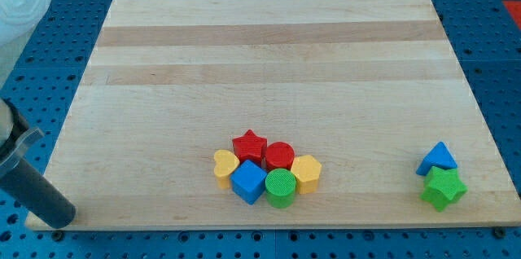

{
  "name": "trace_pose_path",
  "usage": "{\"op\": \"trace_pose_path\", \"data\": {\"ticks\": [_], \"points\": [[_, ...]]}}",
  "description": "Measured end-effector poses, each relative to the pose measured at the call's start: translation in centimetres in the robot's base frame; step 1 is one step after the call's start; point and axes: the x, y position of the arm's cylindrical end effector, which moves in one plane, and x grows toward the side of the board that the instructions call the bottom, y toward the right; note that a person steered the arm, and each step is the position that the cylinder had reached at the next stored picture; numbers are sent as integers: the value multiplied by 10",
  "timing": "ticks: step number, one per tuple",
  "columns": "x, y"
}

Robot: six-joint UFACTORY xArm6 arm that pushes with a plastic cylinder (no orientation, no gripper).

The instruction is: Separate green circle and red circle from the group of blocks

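The green circle (281, 187) sits at the bottom of a tight cluster near the board's bottom middle. The red circle (279, 155) is just above it, touching it. Around them are a red star (249, 145), a yellow heart (225, 166), a blue cube (248, 182) and a yellow hexagon (307, 172). My rod comes in at the view's bottom left; my tip (60, 220) rests near the board's bottom left corner, far to the left of the cluster.
A blue triangle (438, 159) and a green star (444, 188) sit together at the bottom right of the wooden board (269, 55). A blue perforated table surrounds the board.
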Motion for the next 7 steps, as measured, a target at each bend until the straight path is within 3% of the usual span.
{"op": "trace_pose_path", "data": {"ticks": [4,6,7], "points": [[0,64],[0,148],[0,151]]}}
